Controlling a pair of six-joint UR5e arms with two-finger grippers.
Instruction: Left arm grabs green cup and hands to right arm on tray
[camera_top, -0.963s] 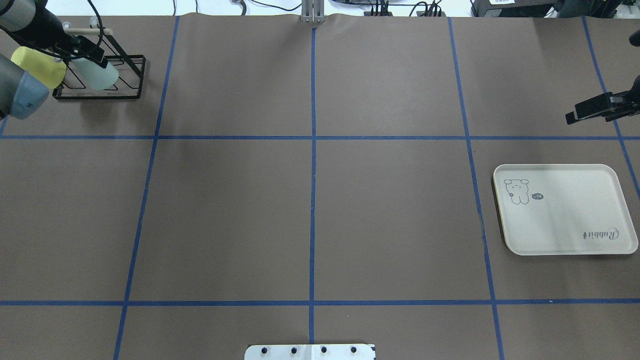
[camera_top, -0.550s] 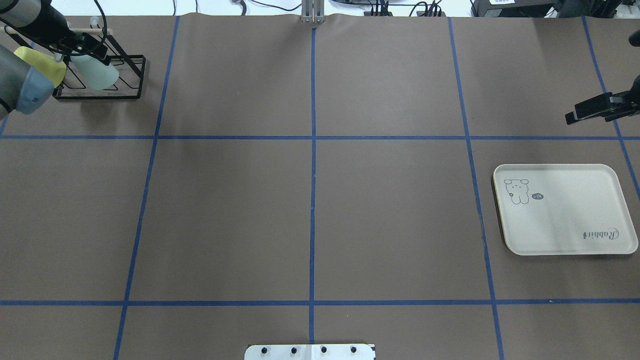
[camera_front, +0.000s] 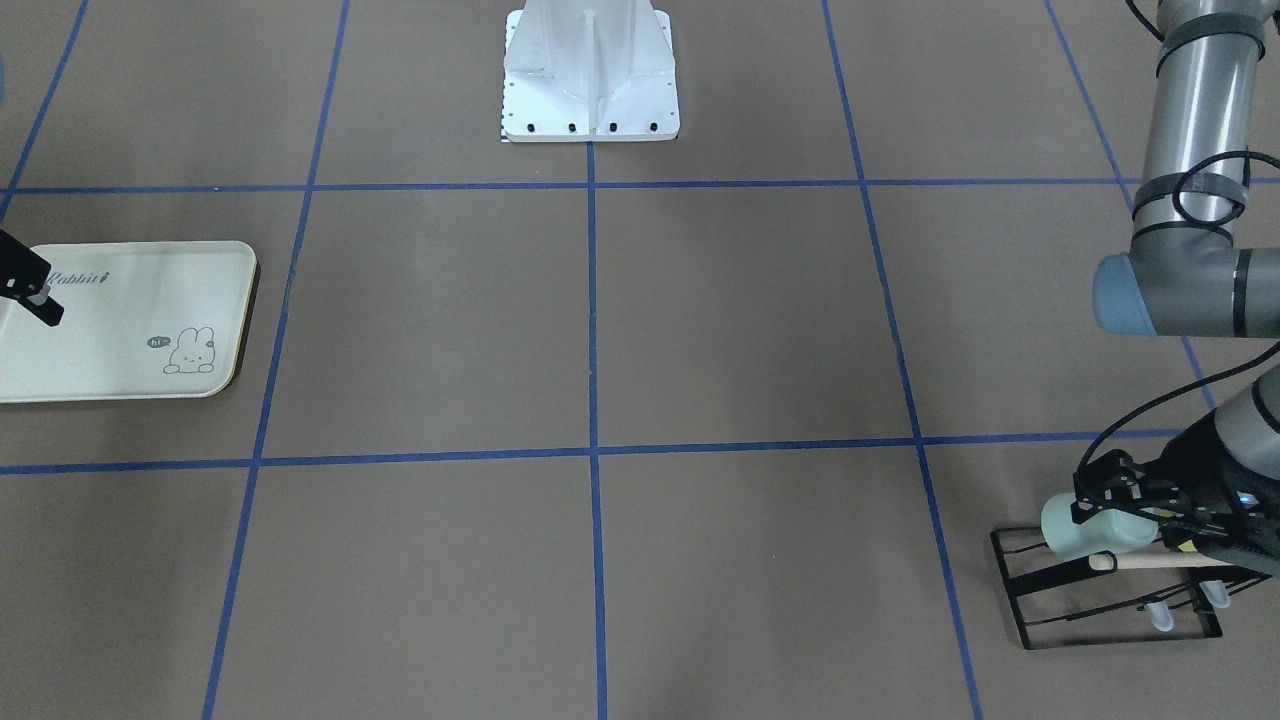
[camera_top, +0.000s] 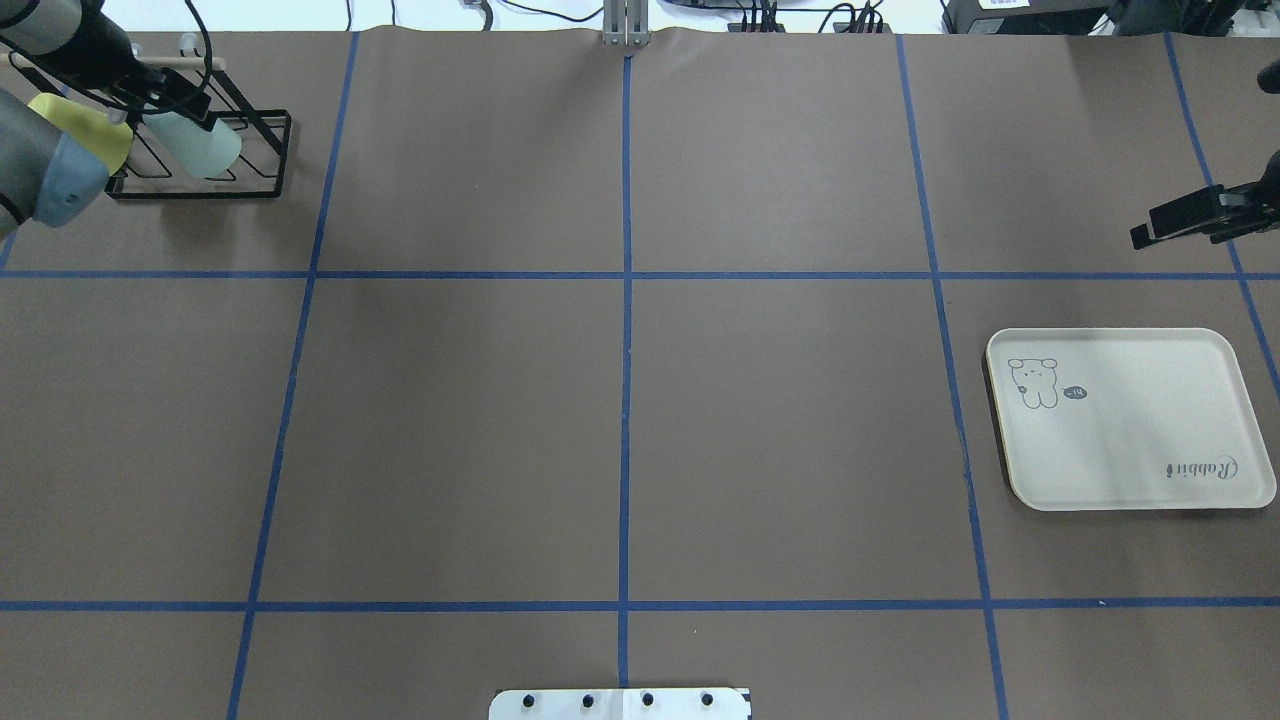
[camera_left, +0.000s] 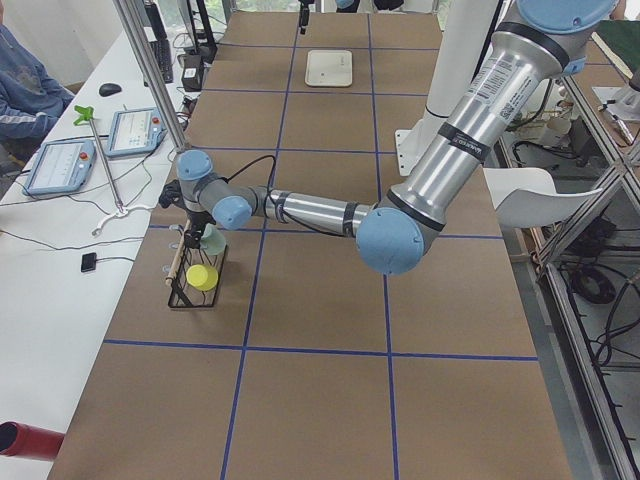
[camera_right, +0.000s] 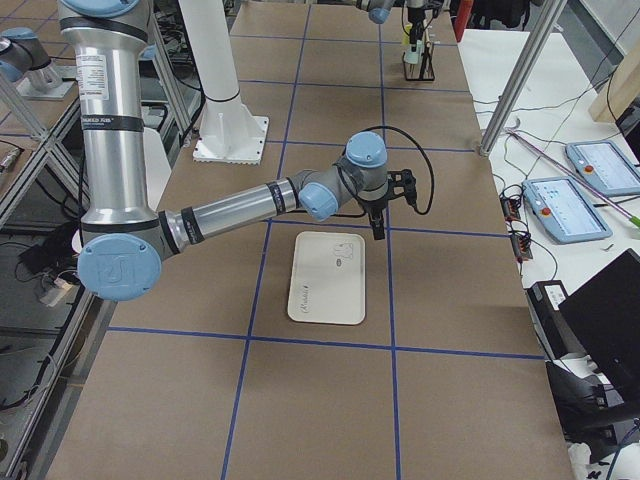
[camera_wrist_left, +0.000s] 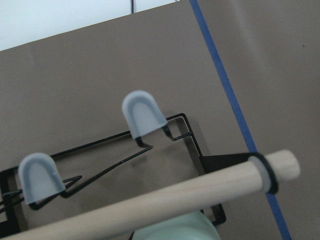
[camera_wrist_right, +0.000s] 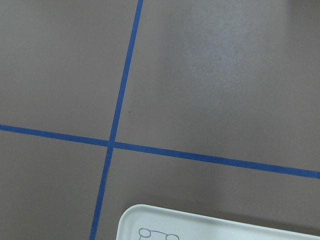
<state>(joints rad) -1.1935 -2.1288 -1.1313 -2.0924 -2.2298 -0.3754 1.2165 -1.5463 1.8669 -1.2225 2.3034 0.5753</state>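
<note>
The pale mint green cup (camera_top: 208, 150) lies tilted over a black wire rack (camera_top: 262, 186) at the table's far left corner; it also shows in the front view (camera_front: 1082, 527) and at the bottom edge of the left wrist view (camera_wrist_left: 172, 231). My left gripper (camera_top: 180, 100) is open at the cup near its base (camera_front: 1125, 495). The cream tray (camera_top: 1130, 450) lies flat on the right side, with nothing on it. My right gripper (camera_top: 1142, 237) hovers beyond the tray's far edge, empty. I cannot tell whether it is open or shut.
A yellow-green cup (camera_top: 88, 132) hangs on the same rack, partly behind my left elbow. The rack has a wooden dowel (camera_wrist_left: 165, 197) and grey-capped pegs (camera_wrist_left: 142, 112). Blue tape lines cross the brown table. The robot's white base plate (camera_top: 620, 703) sits at the near edge.
My left arm has barely moved, and the green cup has shifted slightly right. The right arm has not moved.
</note>
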